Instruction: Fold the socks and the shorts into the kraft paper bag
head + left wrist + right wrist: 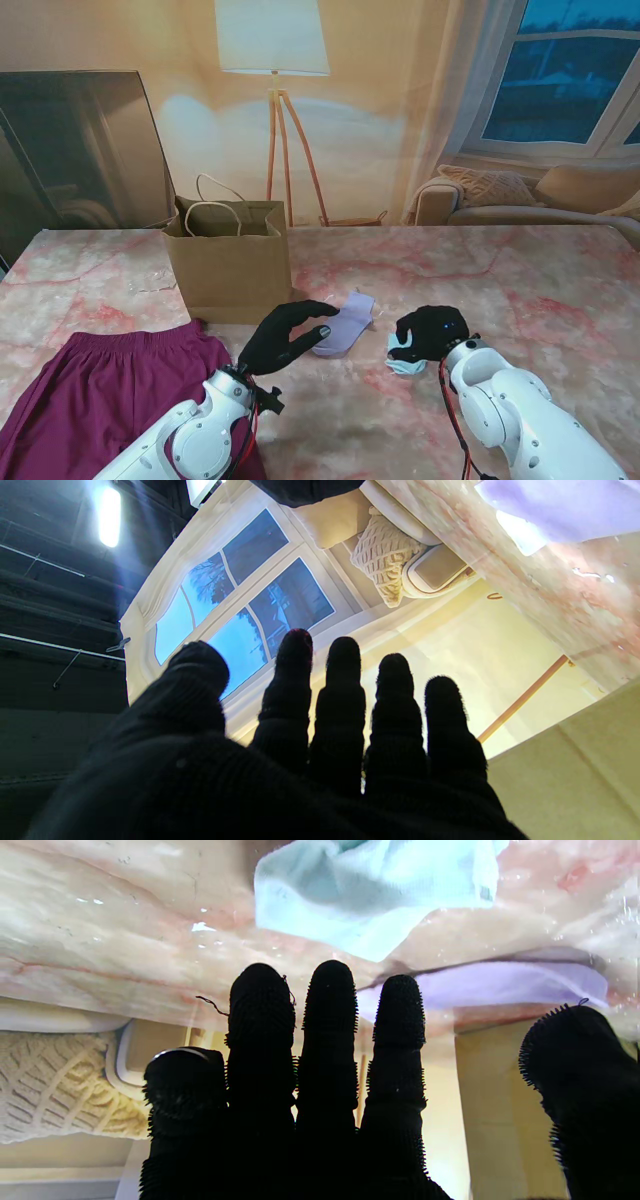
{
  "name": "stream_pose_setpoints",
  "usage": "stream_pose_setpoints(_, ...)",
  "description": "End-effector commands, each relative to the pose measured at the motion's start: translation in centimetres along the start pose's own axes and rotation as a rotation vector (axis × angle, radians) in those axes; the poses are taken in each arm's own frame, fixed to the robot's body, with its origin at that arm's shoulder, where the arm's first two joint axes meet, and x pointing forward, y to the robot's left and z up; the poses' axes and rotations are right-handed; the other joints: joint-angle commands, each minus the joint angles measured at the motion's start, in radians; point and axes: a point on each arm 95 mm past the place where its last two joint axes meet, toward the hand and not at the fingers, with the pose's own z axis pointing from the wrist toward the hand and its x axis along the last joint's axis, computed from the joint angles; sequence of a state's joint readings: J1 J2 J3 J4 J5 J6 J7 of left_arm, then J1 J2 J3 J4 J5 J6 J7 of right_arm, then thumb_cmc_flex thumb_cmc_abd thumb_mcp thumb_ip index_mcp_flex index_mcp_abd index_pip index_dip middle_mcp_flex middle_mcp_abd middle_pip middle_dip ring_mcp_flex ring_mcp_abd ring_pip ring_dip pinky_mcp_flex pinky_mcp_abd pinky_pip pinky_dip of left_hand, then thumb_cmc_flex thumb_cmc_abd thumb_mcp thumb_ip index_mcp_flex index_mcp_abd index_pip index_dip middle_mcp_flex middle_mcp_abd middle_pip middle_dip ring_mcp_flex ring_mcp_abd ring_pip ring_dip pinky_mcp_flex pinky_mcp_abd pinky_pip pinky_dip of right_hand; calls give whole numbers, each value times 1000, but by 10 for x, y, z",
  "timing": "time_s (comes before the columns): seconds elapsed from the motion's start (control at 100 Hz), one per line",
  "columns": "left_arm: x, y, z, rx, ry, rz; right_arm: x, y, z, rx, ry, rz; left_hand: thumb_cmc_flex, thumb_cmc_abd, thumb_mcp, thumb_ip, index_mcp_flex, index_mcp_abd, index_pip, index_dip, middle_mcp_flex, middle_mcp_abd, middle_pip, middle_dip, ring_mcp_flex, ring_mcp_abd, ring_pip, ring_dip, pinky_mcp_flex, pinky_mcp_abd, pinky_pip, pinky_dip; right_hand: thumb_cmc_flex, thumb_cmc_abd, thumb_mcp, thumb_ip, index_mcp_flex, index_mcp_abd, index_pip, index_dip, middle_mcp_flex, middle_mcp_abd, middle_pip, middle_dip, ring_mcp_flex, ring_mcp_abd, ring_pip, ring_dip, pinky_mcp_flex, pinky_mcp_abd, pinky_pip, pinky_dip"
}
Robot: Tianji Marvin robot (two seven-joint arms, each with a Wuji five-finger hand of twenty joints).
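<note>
A lilac sock (345,324) lies flat on the marble table just in front of the kraft paper bag (228,262), which stands upright with its mouth open. My left hand (283,335) hovers beside the lilac sock's near-left end, fingers spread, holding nothing. A light blue sock (404,358) lies crumpled to the right, and my right hand (433,332) sits over it with fingers partly curled. The right wrist view shows that blue sock (370,895) beyond the fingertips (330,990), ungrasped, and the lilac sock (500,985) further on. Maroon shorts (105,395) lie spread at the near left.
A floor lamp (272,90) and a sofa (520,200) stand behind the table's far edge. A dark panel (80,150) leans at the far left. Bare marble (540,290) stretches over the right half of the table.
</note>
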State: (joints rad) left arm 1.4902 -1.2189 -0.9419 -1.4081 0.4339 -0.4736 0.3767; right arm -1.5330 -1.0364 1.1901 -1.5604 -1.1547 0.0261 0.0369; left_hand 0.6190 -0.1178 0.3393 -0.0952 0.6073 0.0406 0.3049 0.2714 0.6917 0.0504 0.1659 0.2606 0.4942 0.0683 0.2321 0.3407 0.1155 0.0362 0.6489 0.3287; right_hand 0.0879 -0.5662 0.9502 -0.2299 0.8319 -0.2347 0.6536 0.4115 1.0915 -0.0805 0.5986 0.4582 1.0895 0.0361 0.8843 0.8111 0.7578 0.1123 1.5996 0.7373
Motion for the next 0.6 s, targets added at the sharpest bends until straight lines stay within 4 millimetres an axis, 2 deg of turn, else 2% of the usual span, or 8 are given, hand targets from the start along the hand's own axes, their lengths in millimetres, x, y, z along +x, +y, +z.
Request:
stream_pose_setpoints(0.0,1,0,0,4,0,-2,3,-1,-1,-20,-9,20,2,12,9,35,24,-13,10,12,-19,24,-3,8,-2,-2,10,3,-5,-6,-5,4,44,28,-10,80,-32,5,-14,22,-42,13,-30,-28,-50,12,-75,-25,-47,-21,-46,44)
stream_pose_setpoints(0.07,2,0,0,4,-1,-5,0,-1,1,-41,-45,5,3,11,10,35,24,-12,10,12,-19,24,-3,8,-3,-2,9,3,-6,-7,-6,4,116,-9,133,92,-57,-8,-13,29,-85,3,-90,-73,-94,-6,-250,-116,-106,-1,-197,-6)
stream_pose_setpoints(0.13,2,0,0,5,0,-5,-4,-3,4,-40,-74,-19,3,12,10,35,24,-13,10,12,-19,25,-3,8,-2,-4,10,3,-6,-7,-6,4,166,-48,215,47,-83,-10,-5,1,-112,-2,-120,-106,-110,-15,-355,-179,-121,2,-275,-42)
stream_pose_setpoints(0.18,2,0,0,5,0,-4,-7,-7,8,-38,-95,-18,3,11,10,35,24,-12,10,12,-20,23,-3,8,-2,-2,9,3,-6,-7,-6,4,192,-68,253,52,-103,-2,3,-15,-137,0,-137,-128,-132,-13,-419,-217,-142,10,-330,-65)
stream_pose_setpoints(0.22,2,0,0,5,0,-4,-8,-11,12,-34,-112,-9,3,11,10,35,25,-13,10,12,-19,23,-3,8,-2,-3,9,3,-6,-7,-6,3,202,-76,265,70,-117,8,0,-9,-154,2,-142,-138,-146,-12,-448,-234,-158,13,-359,-75)
stream_pose_setpoints(0.33,2,0,0,5,0,-3,-13,-22,21,-19,-147,-2,2,11,11,34,25,-13,10,12,-18,24,-2,8,-1,-3,10,3,-5,-6,-6,4,212,-127,267,59,-176,30,-27,-8,-215,9,-161,-166,-185,-10,-502,-267,-188,12,-417,-96)
stream_pose_setpoints(0.44,2,-1,0,4,0,-2,-15,-31,26,11,-164,-3,2,11,11,34,25,-13,10,12,-18,21,-2,8,0,-3,10,3,-6,-7,-6,4,210,-177,271,52,-227,56,-45,-19,-251,17,-165,-179,-184,-12,-505,-272,-176,2,-399,-81)
stream_pose_setpoints(0.59,2,-2,0,3,-2,-3,-13,-42,28,59,-179,-8,2,11,12,34,26,-13,10,13,-18,22,-2,8,0,-3,10,3,-7,-6,-7,3,230,-233,289,45,-290,85,-54,-53,-273,11,-117,-171,-176,-30,-413,-199,-163,-22,-341,-24)
